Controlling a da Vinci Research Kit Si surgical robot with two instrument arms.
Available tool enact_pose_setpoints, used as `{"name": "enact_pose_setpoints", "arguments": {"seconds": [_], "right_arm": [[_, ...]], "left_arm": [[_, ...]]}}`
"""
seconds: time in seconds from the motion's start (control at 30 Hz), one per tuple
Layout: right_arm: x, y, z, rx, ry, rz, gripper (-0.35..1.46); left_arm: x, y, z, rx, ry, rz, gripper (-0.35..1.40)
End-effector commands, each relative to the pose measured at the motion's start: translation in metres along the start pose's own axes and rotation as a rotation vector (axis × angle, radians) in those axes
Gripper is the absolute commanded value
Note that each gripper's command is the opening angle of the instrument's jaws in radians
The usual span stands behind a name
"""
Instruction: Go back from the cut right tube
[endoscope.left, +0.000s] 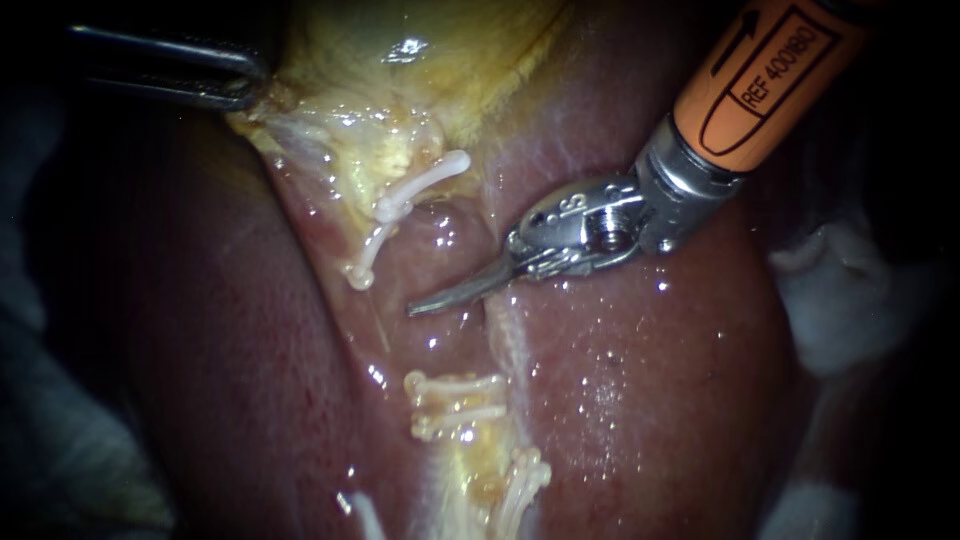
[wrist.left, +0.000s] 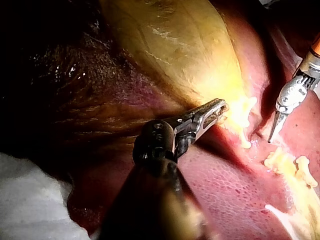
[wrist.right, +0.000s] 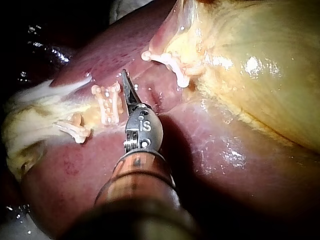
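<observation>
Got the cut tube (endoscope.left: 452, 402) lying in two stumps, with an open gap between them and the right instrument (endoscope.left: 428, 304) parked right over that gap. Can't say whether the tip actually touches the tissue under it.

Ahead of that tip, off to one side: the liver-side clips (endoscope.left: 455, 385), two white ones squeezing the nearer stump. Off to the other side: the gallbladder-side clips (endoscope.left: 410, 195), another white pair set at an angle on the far stump, just below the yellow fat. Neither pair touching the tip, as far as can be seen.

Jaws on the right instrument pressed together into one thin point, nothing caught between them. Looks the same from its own wrist camera and from the other arm's camera.

Farther out past the liver-side clips, a third bunch of white clips (endoscope.left: 522, 478) on a yellowish strand.

Well away from the right instrument, beyond the gallbladder-side clips: the left instrument (endoscope.left: 245, 85), jaws clamped down on the edge of the gallbladder (endoscope.left: 420, 60), with the pale yellow tissue pulled taut from that grip.

Under all of it, wet, glossy, reddish-brown liver (endoscope.left: 640, 400). Behind the right instrument's shaft, a bit of white cloth (endoscope.left: 850, 310) at the liver's edge.
</observation>
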Motion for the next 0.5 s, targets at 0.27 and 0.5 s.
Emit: {"name": "enact_pose_setpoints", "arguments": {"seconds": [0.27, 0.5], "right_arm": [[0.0, -0.0001, 0.0004, -0.039, 0.008, -0.005, 1.08], [-0.0003, -0.0006, 0.0, -0.066, 0.013, -0.007, 1.21]], "left_arm": [[0.0, -0.0002, 0.0001, -0.001, 0.0, 0.0, -0.35], [0.0, -0.0004, 0.0, -0.001, -0.001, 0.001, -0.35]]}}
